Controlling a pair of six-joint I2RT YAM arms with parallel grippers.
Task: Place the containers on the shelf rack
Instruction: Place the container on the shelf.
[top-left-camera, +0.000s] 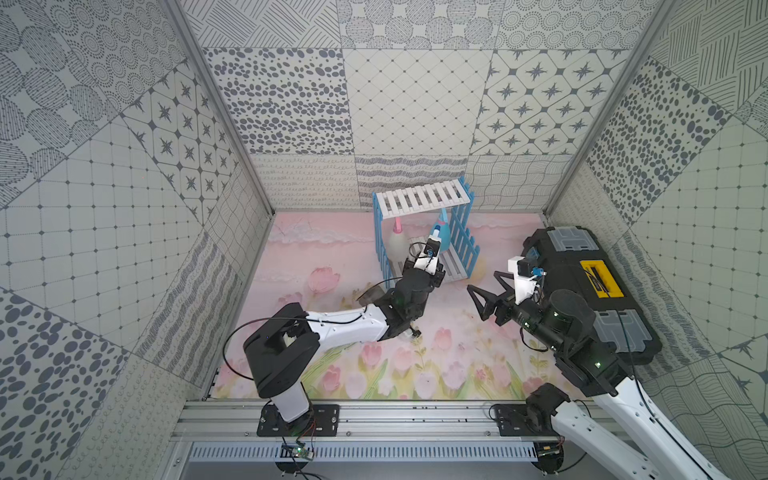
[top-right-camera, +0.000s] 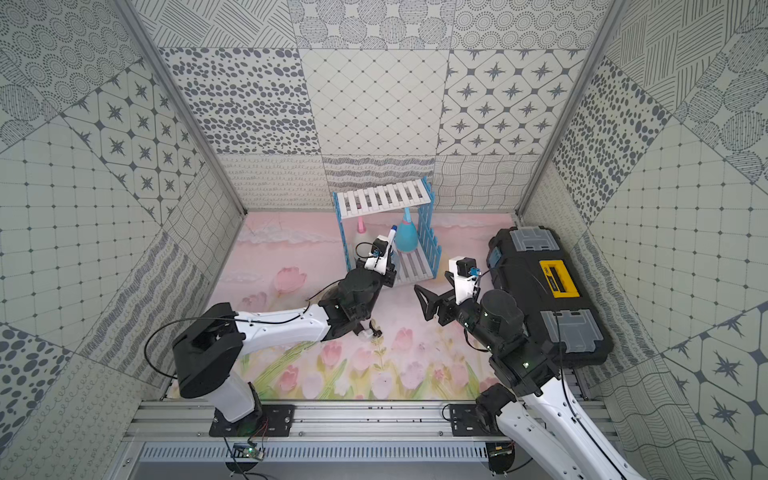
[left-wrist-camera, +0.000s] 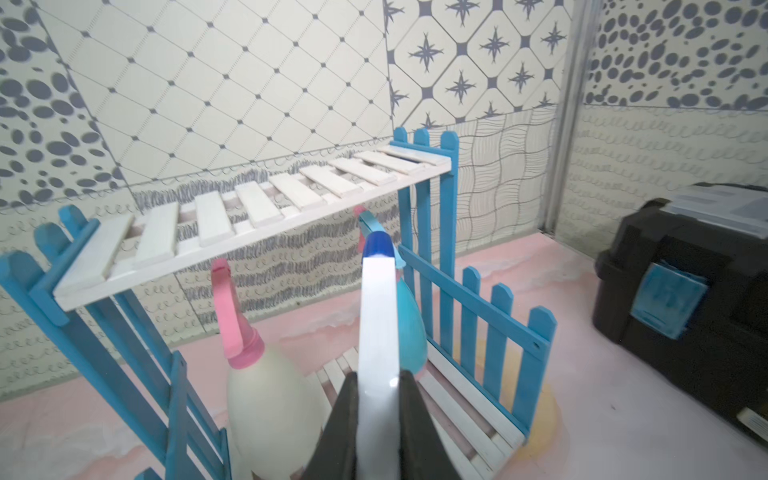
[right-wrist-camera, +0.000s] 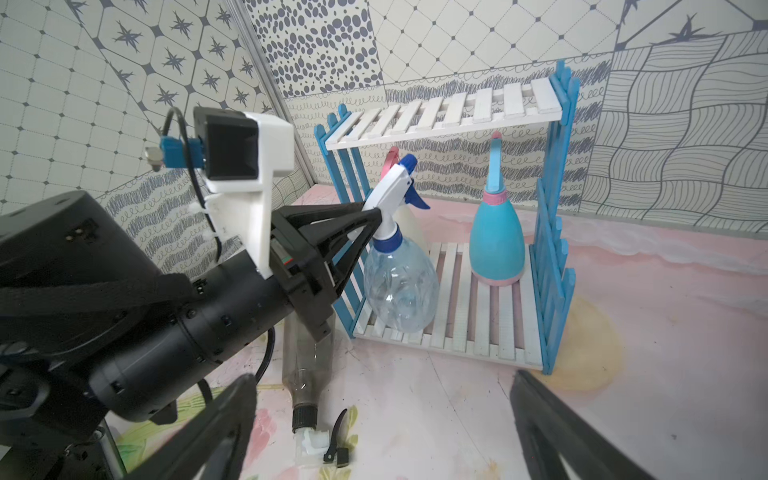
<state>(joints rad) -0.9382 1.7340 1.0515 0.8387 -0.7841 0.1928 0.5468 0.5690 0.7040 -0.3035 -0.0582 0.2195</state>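
The shelf rack (top-left-camera: 423, 198) (right-wrist-camera: 449, 116) stands at the back of the table. On its lower board stand the light-blue cone bottle (right-wrist-camera: 496, 245) (left-wrist-camera: 409, 328) and the milky white bottle with a pink trigger (left-wrist-camera: 270, 399) (top-left-camera: 395, 247). My left gripper (left-wrist-camera: 378, 382) (right-wrist-camera: 372, 218) is shut on the white spray head of the clear bluish bottle (right-wrist-camera: 401, 286) (top-right-camera: 390, 237). That bottle hangs tilted over the lower board's front edge, near the middle; whether it touches the board I cannot tell. The smoky dark-grey bottle (right-wrist-camera: 309, 361) lies on the table under my left arm. My right gripper (right-wrist-camera: 382, 374) (top-left-camera: 484, 280) is open and empty, in front of the rack.
A big black toolbox (top-left-camera: 582, 291) (left-wrist-camera: 685, 307) with a yellow handle fills the right side of the table, beside my right arm. The rack's top board carries nothing. Patterned walls close in the back and both sides.
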